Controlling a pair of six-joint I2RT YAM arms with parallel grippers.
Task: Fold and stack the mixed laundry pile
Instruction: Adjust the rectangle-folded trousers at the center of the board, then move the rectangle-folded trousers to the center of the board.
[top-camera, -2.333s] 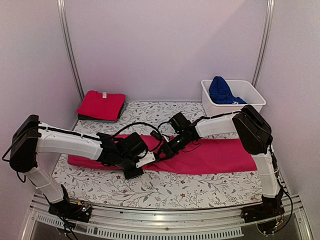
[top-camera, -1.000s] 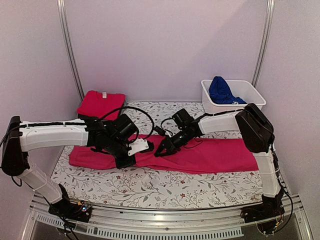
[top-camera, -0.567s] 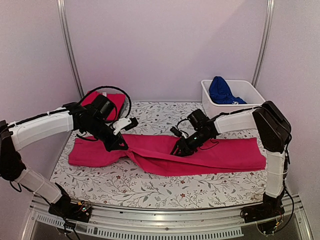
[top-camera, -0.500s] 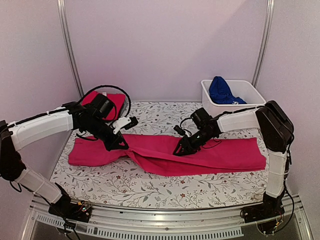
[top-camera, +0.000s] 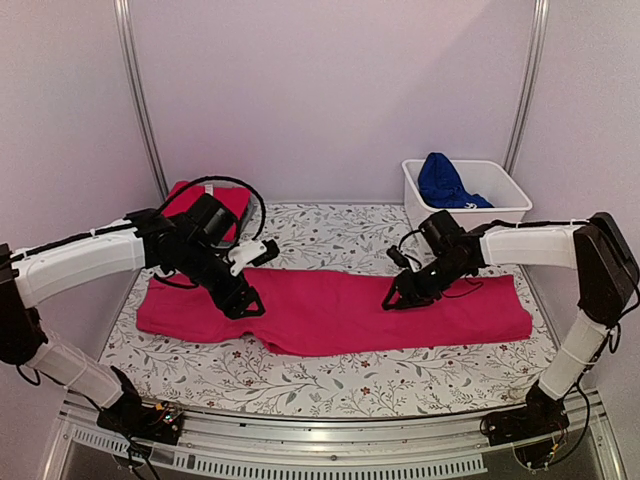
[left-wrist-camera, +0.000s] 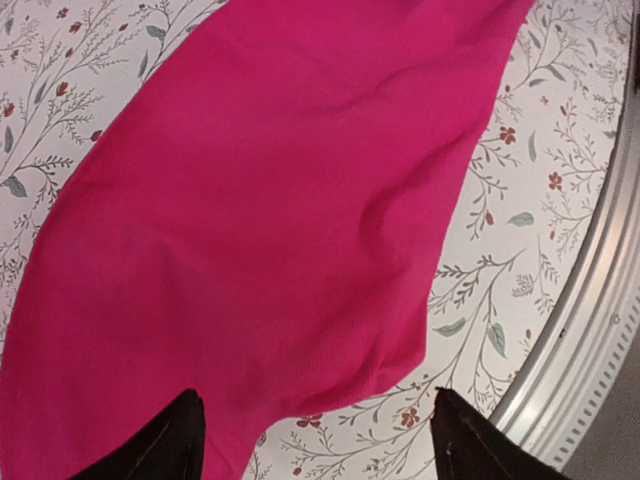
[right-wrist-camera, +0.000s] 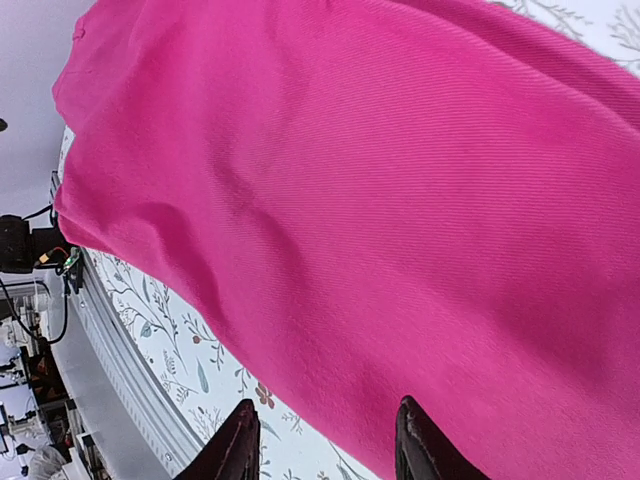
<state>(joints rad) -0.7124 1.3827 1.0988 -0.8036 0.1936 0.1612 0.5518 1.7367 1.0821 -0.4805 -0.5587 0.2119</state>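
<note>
A long magenta-pink knit garment (top-camera: 340, 315) is being shown flat across the middle of the floral leaf-patterned surface (top-camera: 330, 380). Its near edge is wavy, and bare patterned cloth is being left free on the near side up to the metal rail (top-camera: 330, 440). The left pincer (top-camera: 246, 303) is being held open over the garment's left part, and the right pincer (top-camera: 393, 299) open over its right part; nothing is being gripped. A folded red tee (top-camera: 232, 198) is lying at the far left corner. A crumpled royal blue garment (top-camera: 443, 180) is being held inside the white rectangular plastic tub (top-camera: 420, 210) at the far right.
</note>
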